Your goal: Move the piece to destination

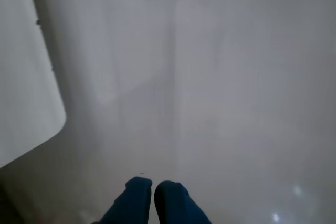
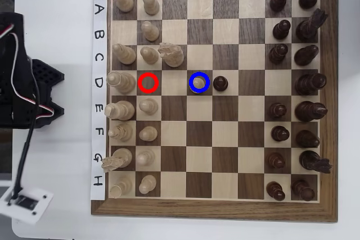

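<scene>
We note the gripper (image 1: 153,186) at six o'clock in the wrist view, blue fingertips together, holding nothing. In the overhead view, the piece (image 2: 198,84) stands inside the blue-ringed destination (image 2: 199,75), with a dark pawn (image 2: 220,83) at its three o'clock.

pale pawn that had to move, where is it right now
In the overhead view the pale pawn stands inside the blue ring on row D, column 4, directly left of the dark pawn.

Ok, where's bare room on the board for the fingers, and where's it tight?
In the overhead view, bare: the middle columns below the pale pawn and dark pawn, and above them right of the knight. The red-ringed square is empty but hemmed by pale pieces. Columns 1-2 and 7-8 are crowded.
</scene>
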